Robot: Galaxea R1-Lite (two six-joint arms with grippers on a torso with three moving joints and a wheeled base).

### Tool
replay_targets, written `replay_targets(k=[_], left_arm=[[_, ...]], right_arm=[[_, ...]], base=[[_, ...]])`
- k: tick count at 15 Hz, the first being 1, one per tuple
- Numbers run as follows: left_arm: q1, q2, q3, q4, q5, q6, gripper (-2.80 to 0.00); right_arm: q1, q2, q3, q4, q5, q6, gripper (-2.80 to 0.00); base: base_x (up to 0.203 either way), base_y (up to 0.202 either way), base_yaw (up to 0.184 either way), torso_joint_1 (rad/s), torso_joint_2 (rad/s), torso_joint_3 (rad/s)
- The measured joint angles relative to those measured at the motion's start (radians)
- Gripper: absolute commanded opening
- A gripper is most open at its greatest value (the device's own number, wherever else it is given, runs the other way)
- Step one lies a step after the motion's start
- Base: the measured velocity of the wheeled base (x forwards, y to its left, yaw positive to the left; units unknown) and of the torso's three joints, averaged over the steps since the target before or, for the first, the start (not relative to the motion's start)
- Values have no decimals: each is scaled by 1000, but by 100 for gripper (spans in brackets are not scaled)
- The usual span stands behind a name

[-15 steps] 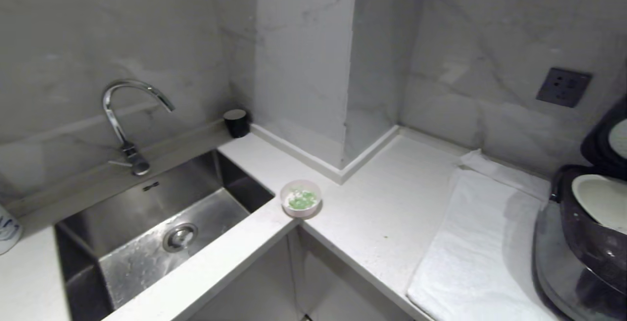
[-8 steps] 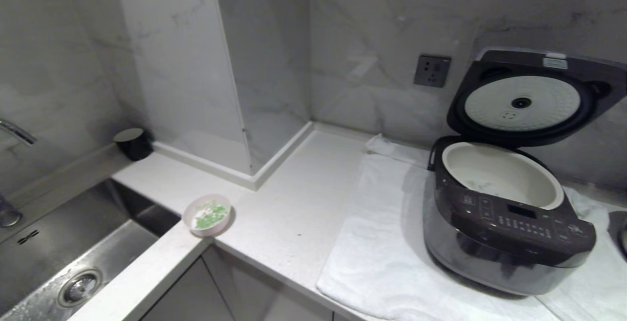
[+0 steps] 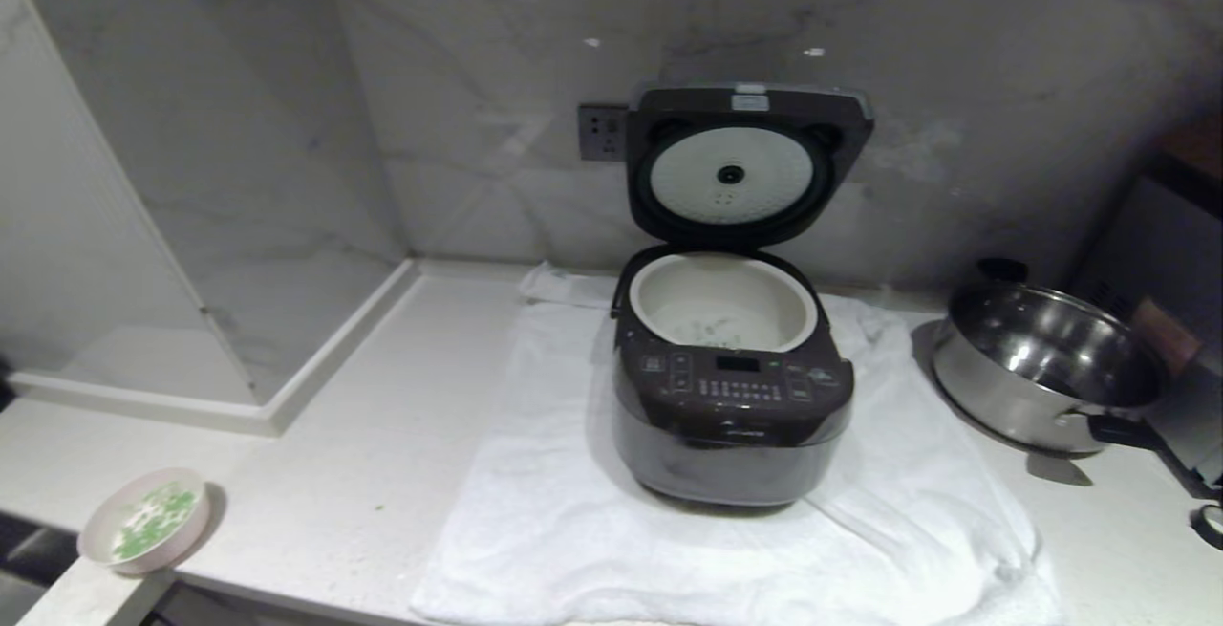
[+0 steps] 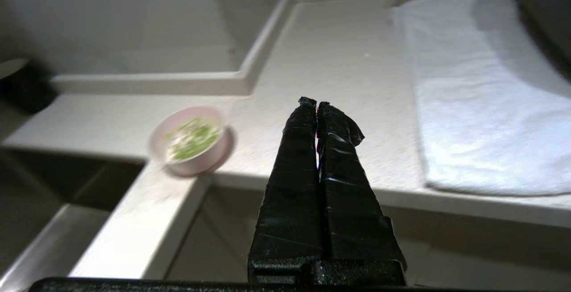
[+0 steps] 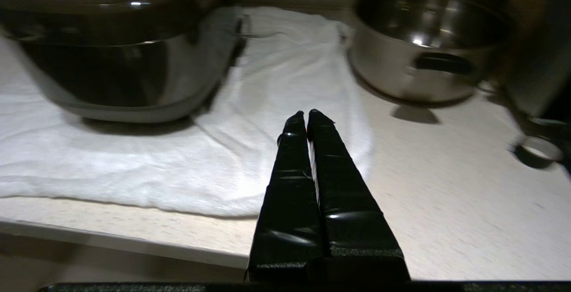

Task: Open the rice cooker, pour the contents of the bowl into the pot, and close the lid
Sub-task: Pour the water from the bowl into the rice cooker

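Both grippers are held high in front of the counter's (image 3: pixel 363 473) edge, neither showing in the head view. The left gripper (image 4: pixel 316 103) has its black fingers pressed together on nothing, hovering off the counter edge with the bowl (image 4: pixel 189 140) nearby. The right gripper (image 5: pixel 308 113), likewise closed and empty, points over the front of the towel (image 5: pixel 134 167) between the cooker (image 5: pixel 120 60) and the steel pan (image 5: pixel 419 47).

At the counter's near left corner sits the pink bowl (image 3: pixel 145 521), its green and white bits (image 3: pixel 151 514) inside, well apart from the cooker. Farther back the white towel (image 3: pixel 535 530) lies spread on the counter, and the dark cooker (image 3: pixel 731 416) stands on it. The cooker's pot (image 3: pixel 721 306) is exposed, its pale interior showing faint specks at the bottom. The pan (image 3: pixel 1046 368) sits to the right, off the towel. Behind, the lid (image 3: pixel 745 162) stands upright against the marble wall, white inner plate facing forward, beside a wall socket (image 3: pixel 602 132).
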Motion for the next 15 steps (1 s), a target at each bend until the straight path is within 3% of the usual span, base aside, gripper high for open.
replay_targets(k=[4,8,15], left_arm=[[0,0,0,0,1,0,-280],[-1,0,1,1,4,0,-280],[-1,0,2,0,3,-4,-280]], right_arm=[[0,0,0,0,0,0,-280],[0,0,0,2,0,0,-280],[0,0,0,0,0,0,-280]], base=[[1,1,-131,4,4,3],[16,-1,-1,-1,1,1],[181,0,0,2,3,3]])
